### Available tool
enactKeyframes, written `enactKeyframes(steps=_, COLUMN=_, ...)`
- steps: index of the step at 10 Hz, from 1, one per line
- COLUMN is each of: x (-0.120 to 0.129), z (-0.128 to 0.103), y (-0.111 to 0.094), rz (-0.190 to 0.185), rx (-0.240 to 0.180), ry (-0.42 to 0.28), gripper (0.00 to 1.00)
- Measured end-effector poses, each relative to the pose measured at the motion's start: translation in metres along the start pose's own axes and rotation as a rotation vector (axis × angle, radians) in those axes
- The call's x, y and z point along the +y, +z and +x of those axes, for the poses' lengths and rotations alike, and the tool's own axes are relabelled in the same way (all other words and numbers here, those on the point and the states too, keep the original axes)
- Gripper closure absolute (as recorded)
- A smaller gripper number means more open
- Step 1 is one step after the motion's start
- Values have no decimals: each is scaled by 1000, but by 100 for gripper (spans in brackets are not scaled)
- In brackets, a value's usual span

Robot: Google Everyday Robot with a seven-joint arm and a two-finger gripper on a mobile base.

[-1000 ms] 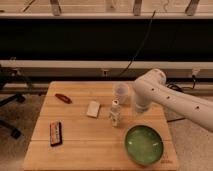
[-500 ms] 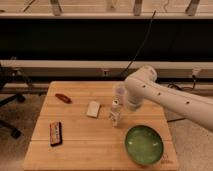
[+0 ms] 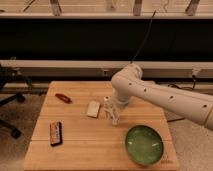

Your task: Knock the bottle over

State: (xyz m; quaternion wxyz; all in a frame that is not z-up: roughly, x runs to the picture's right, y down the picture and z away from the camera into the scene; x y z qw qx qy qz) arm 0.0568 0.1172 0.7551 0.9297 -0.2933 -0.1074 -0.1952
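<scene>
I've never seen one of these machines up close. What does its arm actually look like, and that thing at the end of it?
The arm is smooth, thick and off-white, built of rounded tube-like sections with a bulbous elbow joint. A row of small dark dots runs along the long section. No loose cables show on it. The gripper at its tip, low over the wooden table, is pale like the arm and much slimmer.

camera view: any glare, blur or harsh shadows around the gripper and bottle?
Camera view: soft throughout, no strong glare; the gripper and bottle blur together at table centre; green bowl shows a mild sheen; dark band behind the table.
</scene>
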Motion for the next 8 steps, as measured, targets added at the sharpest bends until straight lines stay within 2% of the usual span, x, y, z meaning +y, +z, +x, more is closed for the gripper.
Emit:
enactKeyframes(steps=3, x=-12, z=-16, y=1, rz=-3, rx=-2, ry=-50, gripper=100)
enactKeyframes(steps=5, x=-19, z=-25, y=1, rz=-2, rx=-14, ry=-85, gripper=100)
enactKeyframes(steps=6, x=-20, z=-29, y=-1, rz=5, rx=-33, ry=-101, gripper=97)
enactKeyframes(steps=7, x=-19, z=-26, y=-2, rz=10, rx=-43, ry=-102, gripper=97)
enactKeyframes(steps=8, x=-21, z=-22, y=-2, rz=4, rx=-35, ry=-96, gripper=100)
